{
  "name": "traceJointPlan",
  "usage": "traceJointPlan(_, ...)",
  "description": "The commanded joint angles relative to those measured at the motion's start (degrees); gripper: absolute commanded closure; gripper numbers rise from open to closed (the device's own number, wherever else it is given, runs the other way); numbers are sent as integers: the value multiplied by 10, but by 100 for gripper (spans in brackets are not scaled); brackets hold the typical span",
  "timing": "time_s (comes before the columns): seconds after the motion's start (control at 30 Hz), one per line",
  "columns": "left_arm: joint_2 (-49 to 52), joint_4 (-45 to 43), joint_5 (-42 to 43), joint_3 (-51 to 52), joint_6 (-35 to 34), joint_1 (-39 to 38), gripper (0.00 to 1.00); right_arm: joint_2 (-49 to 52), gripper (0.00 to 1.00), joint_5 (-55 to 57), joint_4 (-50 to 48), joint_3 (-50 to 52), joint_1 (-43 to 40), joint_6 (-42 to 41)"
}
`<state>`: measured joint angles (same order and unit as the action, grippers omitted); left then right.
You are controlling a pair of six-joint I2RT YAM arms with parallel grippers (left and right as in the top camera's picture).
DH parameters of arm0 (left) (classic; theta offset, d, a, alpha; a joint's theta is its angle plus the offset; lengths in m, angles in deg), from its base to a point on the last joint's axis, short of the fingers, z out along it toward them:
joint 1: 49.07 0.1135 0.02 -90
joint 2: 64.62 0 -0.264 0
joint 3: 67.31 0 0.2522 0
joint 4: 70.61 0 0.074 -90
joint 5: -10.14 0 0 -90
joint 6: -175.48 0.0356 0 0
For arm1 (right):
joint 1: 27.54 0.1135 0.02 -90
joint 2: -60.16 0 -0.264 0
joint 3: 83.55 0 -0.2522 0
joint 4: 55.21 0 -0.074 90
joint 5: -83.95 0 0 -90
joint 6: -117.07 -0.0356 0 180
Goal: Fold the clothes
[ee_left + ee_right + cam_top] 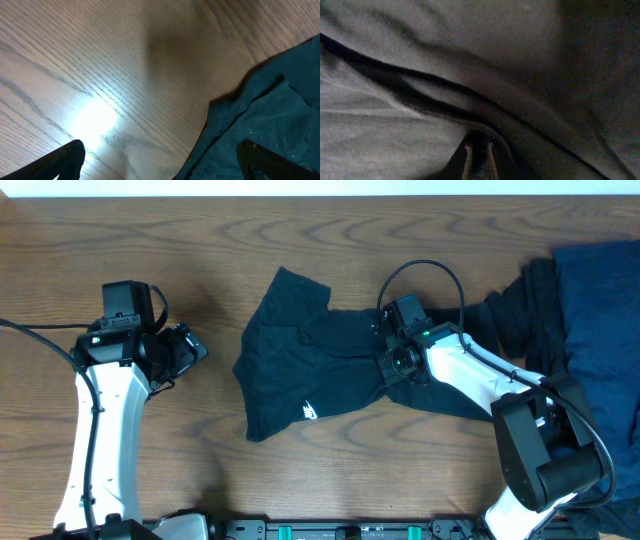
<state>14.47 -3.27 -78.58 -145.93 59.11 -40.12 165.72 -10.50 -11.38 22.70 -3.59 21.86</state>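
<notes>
A black T-shirt (pixel 300 370) with a small white logo (pixel 310 411) lies crumpled in the middle of the table. My right gripper (pixel 384 354) sits low on the shirt's right part. In the right wrist view its fingertips (pixel 467 157) stand close together on a dark fold of the shirt (pixel 395 130), which fills the frame. My left gripper (pixel 196 348) hovers open over bare wood to the left of the shirt. The left wrist view shows that gripper (pixel 160 162) wide apart, with one finger (pixel 67 159) over wood and the shirt's edge (pixel 260 115) under the other.
More clothes lie heaped at the right edge: a navy blue garment (pixel 600 310) and a black one (pixel 520 310) beside it, touching the right arm's base area. The wooden table (pixel 200 240) is bare on the left. A rail (pixel 330 530) runs along the front edge.
</notes>
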Motion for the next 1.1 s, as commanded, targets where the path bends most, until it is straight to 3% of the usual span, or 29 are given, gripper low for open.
traceJointPlan(0.0, -1, 1, -5, -3, 0, 2, 2, 5, 88, -17, 22, 9, 0, -3)
traceJointPlan(0.27, -1, 1, -5, -3, 0, 2, 2, 5, 83, -77, 94, 9, 13, -3)
traceJointPlan(0.5, -1, 1, -5, -3, 0, 2, 2, 5, 73, -91, 116, 8, 18, 22)
traceJointPlan(1.07, -1, 1, -5, -3, 0, 2, 2, 5, 74, -61, 115, -37, 1, 27)
